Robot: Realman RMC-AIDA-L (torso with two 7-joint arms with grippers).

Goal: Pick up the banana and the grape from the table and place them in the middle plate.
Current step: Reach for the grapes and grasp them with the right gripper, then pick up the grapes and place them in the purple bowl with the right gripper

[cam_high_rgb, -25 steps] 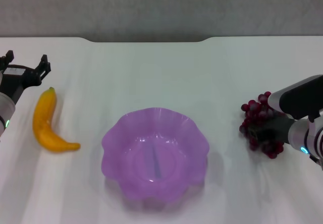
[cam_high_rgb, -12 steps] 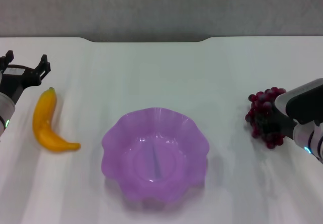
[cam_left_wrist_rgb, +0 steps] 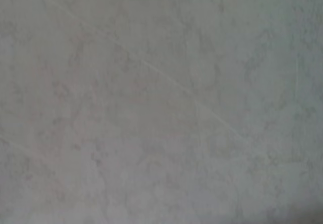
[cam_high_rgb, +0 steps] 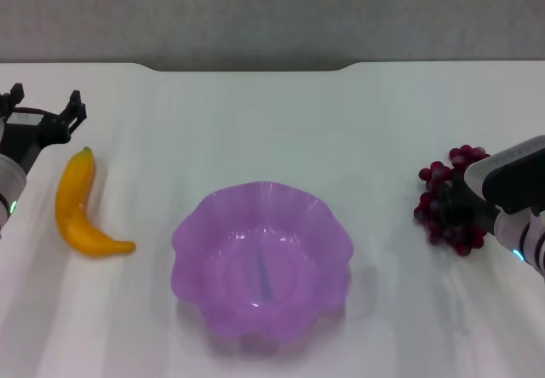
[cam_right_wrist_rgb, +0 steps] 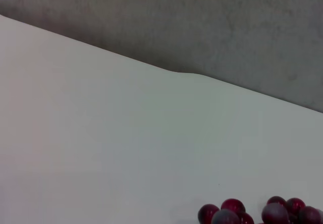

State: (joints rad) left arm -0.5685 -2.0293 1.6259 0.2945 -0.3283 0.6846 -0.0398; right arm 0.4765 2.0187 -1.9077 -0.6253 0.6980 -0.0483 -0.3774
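The banana (cam_high_rgb: 78,205) lies on the white table (cam_high_rgb: 272,131) at the left, its green tip pointing away from me. My left gripper (cam_high_rgb: 44,107) hovers open just beyond that tip, apart from the fruit. The purple middle plate (cam_high_rgb: 261,259) sits in front of me with nothing in it. At the right, the grape (cam_high_rgb: 446,192) bunch hangs around my right gripper (cam_high_rgb: 453,213), which is still closing on it; its dark fingers are mostly buried among the berries. A few of the grape (cam_right_wrist_rgb: 252,215) berries show at the edge of the right wrist view.
The table's far edge (cam_high_rgb: 255,67) meets a grey wall, with a shallow notch in its middle. The left wrist view holds only a blurred grey surface.
My right gripper and the grape bunch have shifted to the right, away from the plate, and slightly farther back. The left arm, banana and plate have not moved.
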